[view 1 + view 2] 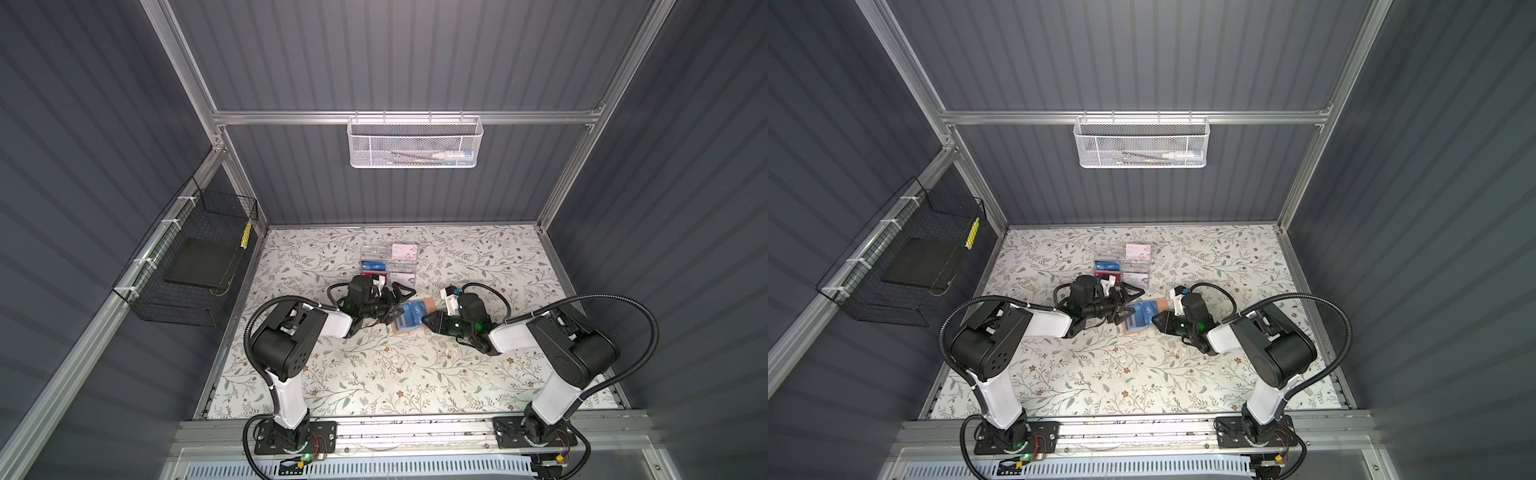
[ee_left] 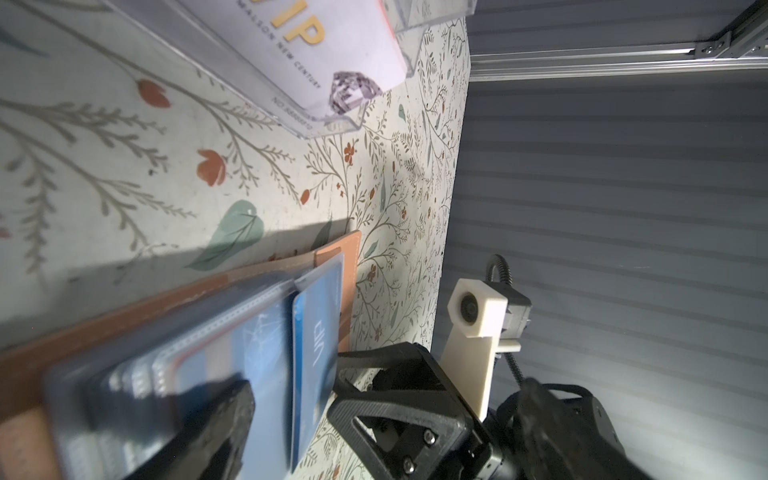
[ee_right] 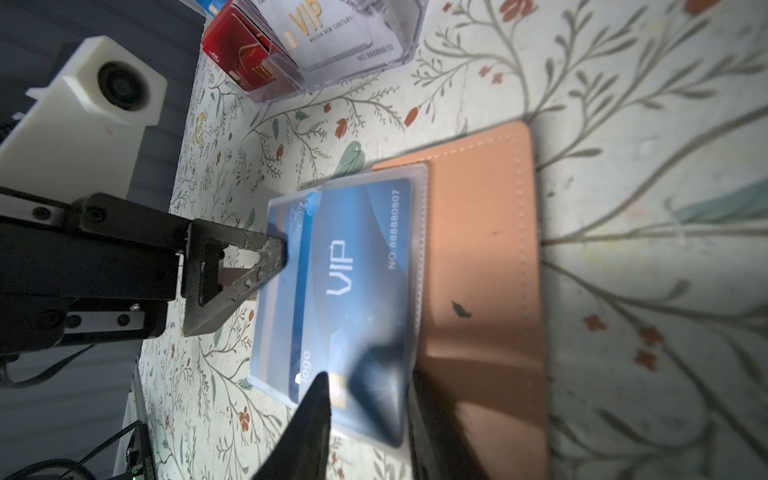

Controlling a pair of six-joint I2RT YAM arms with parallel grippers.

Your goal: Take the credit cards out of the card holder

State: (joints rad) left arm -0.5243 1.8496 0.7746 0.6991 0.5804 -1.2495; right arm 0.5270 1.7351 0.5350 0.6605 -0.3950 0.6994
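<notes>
The card holder [image 3: 478, 249] lies open and flat near the middle of the table [image 1: 374, 374], a little toward the far edge and askew to the table's edges. Its tan cover is down and its clear sleeve pages [image 2: 166, 365] face up.

The top sleeve carries a blue card [image 3: 357, 270] with white "VIP" lettering. The card lies nearly flat, and its long axis runs across the right gripper's reach. One long side faces that gripper, and the lettering runs along the long side. How much of the card is clear of the sleeve cannot be told.

The left gripper [image 1: 400, 304] comes in from the left side of the table, its jaws spread as wide as they go, holding nothing. The tip of one finger [image 3: 272, 253] is over the edge of the sleeve stack, on the side away from the bare tan cover. The other finger is clear of the holder.

The right gripper [image 1: 425, 320] reaches in from the right with its jaws drawn in to a narrow gap. One finger [image 3: 311, 419] is over the card's near end, and the other is below the sleeve, against the tan cover. Whether they pinch the card or sleeve cannot be told.

A clear acrylic box [image 1: 388, 264] sits just beyond the holder toward the far edge, apart from it. Red cards [image 3: 245, 54] and a white VIP card [image 2: 332, 45] sit in its compartments.
</notes>
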